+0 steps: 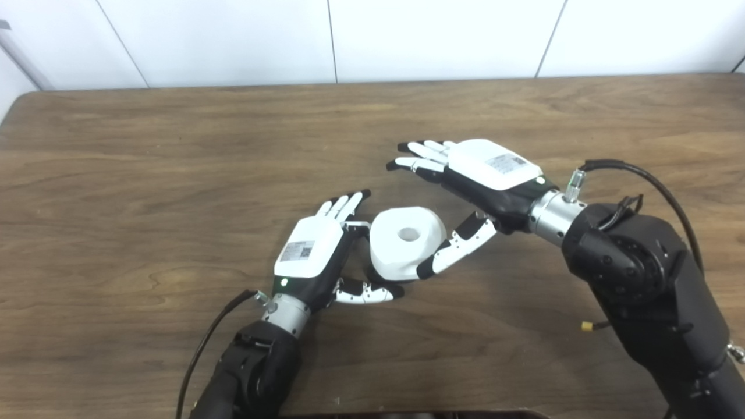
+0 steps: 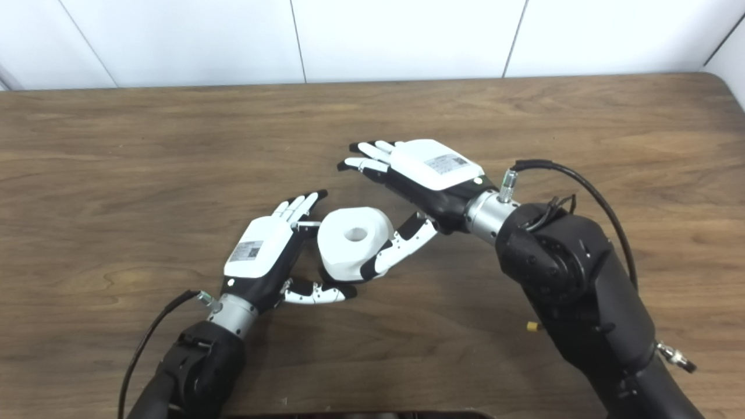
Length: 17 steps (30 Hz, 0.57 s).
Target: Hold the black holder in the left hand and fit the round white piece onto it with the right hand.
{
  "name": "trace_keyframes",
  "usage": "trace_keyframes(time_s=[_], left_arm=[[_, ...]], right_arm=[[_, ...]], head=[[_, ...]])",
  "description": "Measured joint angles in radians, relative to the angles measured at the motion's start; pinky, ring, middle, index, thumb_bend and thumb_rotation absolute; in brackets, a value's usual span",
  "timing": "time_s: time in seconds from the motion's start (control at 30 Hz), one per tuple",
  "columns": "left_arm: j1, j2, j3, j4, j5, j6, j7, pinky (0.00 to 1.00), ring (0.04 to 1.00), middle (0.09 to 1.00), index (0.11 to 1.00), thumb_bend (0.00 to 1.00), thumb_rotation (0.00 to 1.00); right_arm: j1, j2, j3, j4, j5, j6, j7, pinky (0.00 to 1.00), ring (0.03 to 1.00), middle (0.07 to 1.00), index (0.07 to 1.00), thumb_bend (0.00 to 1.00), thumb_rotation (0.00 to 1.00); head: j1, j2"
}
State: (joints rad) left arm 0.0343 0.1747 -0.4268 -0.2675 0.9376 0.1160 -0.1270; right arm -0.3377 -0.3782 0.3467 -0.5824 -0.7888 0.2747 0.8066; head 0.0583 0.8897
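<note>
1. Three fingers of left hand (image 1: 311, 250) straight, index finger bent toward round white piece (image 1: 405, 241), thumb underneath near its base; holding nothing for certain; fingers of right hand (image 2: 433, 169) stretched wide, thumb resting against the piece's right side.
2. Nearly identical scene in both views; tabletop (image 2: 116, 174) right corner seen only from right eye.
3. Black holder barely visible, hidden beneath the piece; contact with left palm unclear.
4. One white piece; two hands.

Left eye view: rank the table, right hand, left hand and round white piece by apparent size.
1. table
2. right hand and left hand look alike; differing distance from the camera makes ranking them unsure.
3. round white piece
</note>
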Motion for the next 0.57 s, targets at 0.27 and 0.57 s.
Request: trace_keyframes(time_s=[0.27,0.57], left_arm=[[0.002,-0.004,0.008,-0.032,-0.013,0.028,-0.044,1.0,0.986,0.983,0.999,1.0,0.36],[0.009,-0.02,0.064,-0.126,-0.086,0.135,-0.192,1.0,0.987,0.966,0.977,1.0,0.33]], right_arm=[[0.0,0.001,-0.006,0.013,-0.001,-0.003,0.0,1.0,1.0,1.0,0.953,1.0,0.54],[0.0,0.002,-0.018,0.031,0.001,-0.009,-0.011,1.0,1.0,1.0,0.95,1.0,0.54]], head=[[0.0,-0.006],[0.021,-0.021]])
